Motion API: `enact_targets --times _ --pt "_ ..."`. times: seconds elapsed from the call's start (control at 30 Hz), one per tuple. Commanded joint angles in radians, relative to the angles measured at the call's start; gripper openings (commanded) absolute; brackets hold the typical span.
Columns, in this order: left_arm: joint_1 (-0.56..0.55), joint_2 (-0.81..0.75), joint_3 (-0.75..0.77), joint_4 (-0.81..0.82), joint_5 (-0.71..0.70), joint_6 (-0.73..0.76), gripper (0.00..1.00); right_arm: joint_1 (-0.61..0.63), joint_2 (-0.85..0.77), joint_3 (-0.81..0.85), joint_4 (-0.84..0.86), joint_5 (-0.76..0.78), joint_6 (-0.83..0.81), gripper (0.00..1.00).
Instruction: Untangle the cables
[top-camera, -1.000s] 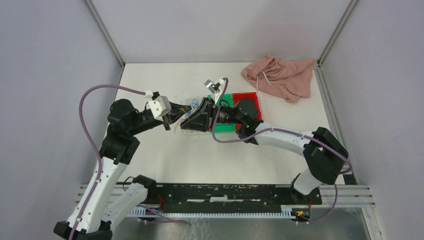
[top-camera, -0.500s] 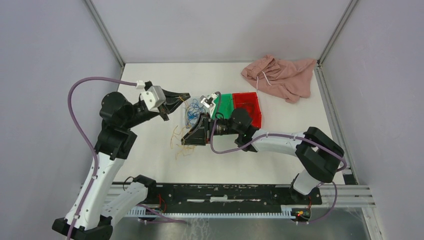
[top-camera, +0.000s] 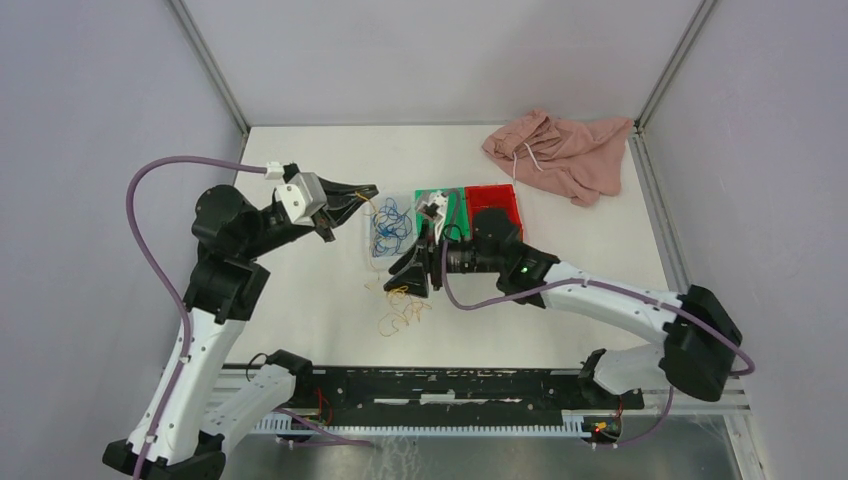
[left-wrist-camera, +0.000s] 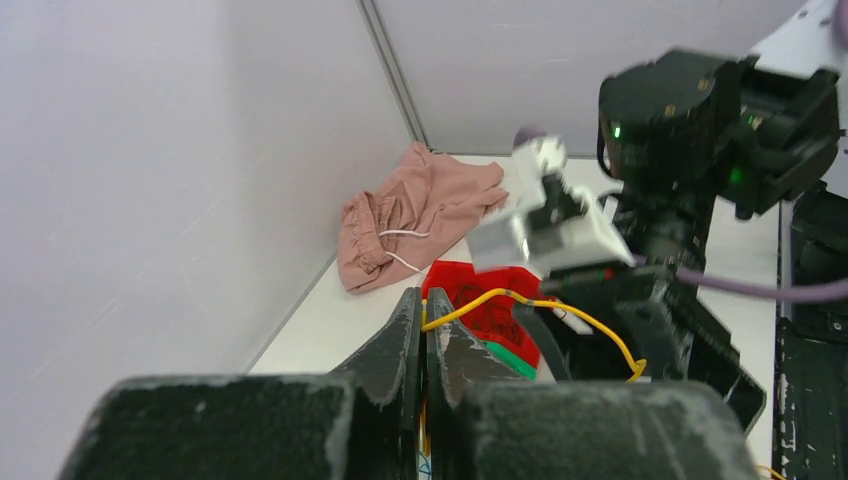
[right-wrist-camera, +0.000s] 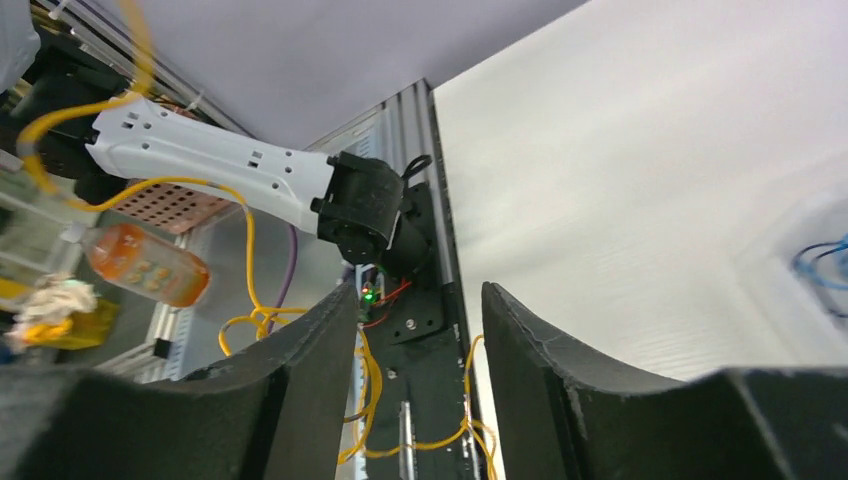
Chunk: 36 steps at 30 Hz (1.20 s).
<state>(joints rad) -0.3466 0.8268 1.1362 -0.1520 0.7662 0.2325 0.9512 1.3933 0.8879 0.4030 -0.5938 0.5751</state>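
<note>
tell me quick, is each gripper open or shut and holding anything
Left gripper: shut on the yellow cable.
Right gripper: open, fingers apart, gripping nothing.

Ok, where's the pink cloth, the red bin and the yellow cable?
pink cloth (top-camera: 565, 150), top view, middle of the crumpled fabric.
red bin (top-camera: 490, 198), top view, bare part of its inside.
yellow cable (left-wrist-camera: 490, 292), left wrist view, top of its raised arc.

Legible text, all three views: none.
Bottle (right-wrist-camera: 140, 265), left side of right wrist view: orange label, print too blurred to read.
Red bin (top-camera: 492, 205), centre of top view: nothing legible.
</note>
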Motion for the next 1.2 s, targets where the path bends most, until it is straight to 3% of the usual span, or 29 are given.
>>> enact_targets --times 0.0,0.23,0.4,0.47,0.6,0.8,1.03,1.13,1.17 --pt "-0.003 -0.03 0.012 0.002 0.037 0.038 0.03 -0.023 -0.147 0.117 -0.254 0.091 -0.239 0.57" --pt "-0.003 -0.032 0.011 -0.003 0.039 0.061 0.03 -0.033 -0.217 0.192 -0.471 0.197 -0.421 0.67" --pt "-0.003 -0.027 0.008 -0.005 0.046 0.065 0.03 -0.033 -0.248 0.189 -0.44 0.254 -0.438 0.67" --pt "-0.003 -0.025 0.008 -0.005 0.047 0.066 0.03 -0.032 -0.25 0.178 -0.381 0.192 -0.426 0.68" --pt "-0.003 -0.024 0.004 -0.006 0.044 0.073 0.03 -0.029 -0.199 0.15 -0.108 0.032 -0.297 0.7" --pt "-0.003 -0.026 0.001 -0.027 0.041 0.107 0.03 0.006 -0.078 0.174 0.182 -0.029 -0.115 0.71" --pt "-0.004 -0.028 0.0 -0.031 0.044 0.117 0.03 0.047 0.015 0.259 0.148 0.007 -0.099 0.68" --pt "-0.003 -0.028 0.002 -0.031 0.047 0.124 0.03 0.049 0.042 0.267 0.163 -0.003 -0.059 0.59" --pt "-0.003 -0.027 0.004 -0.032 0.047 0.125 0.03 0.049 0.053 0.266 0.179 -0.015 -0.04 0.52"
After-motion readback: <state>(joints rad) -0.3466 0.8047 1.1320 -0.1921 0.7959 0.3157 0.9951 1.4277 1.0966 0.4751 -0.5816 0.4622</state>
